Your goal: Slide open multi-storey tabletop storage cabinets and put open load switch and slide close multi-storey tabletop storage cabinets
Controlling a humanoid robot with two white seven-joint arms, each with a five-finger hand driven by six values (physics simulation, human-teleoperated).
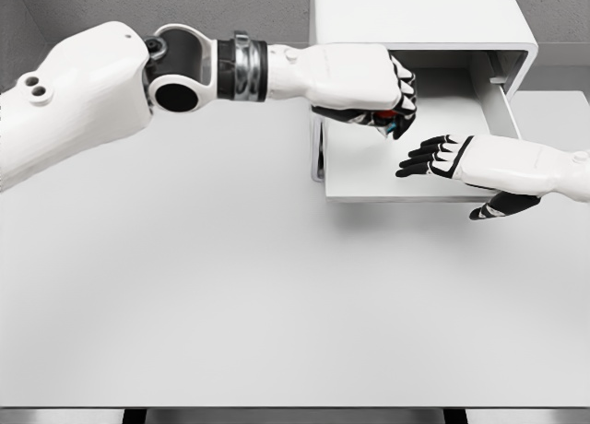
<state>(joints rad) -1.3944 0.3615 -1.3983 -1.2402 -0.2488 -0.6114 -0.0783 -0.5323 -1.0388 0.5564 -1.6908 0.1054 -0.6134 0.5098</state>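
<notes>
The white storage cabinet [419,14] stands at the back of the table, its drawer [406,189] pulled out toward me. My left hand [392,106] hovers over the drawer's rear left part, fingers curled around a small object with red and blue showing, the load switch [391,122], mostly hidden by the fingers. My right hand [441,157] reaches in from the right over the drawer's front right part, fingers spread and holding nothing, thumb [498,206] hanging past the drawer's front edge.
The white tabletop [230,286] stretches wide in front of the cabinet. My left arm [92,92] crosses the upper left of the view. The table's front edge [295,408] runs along the bottom.
</notes>
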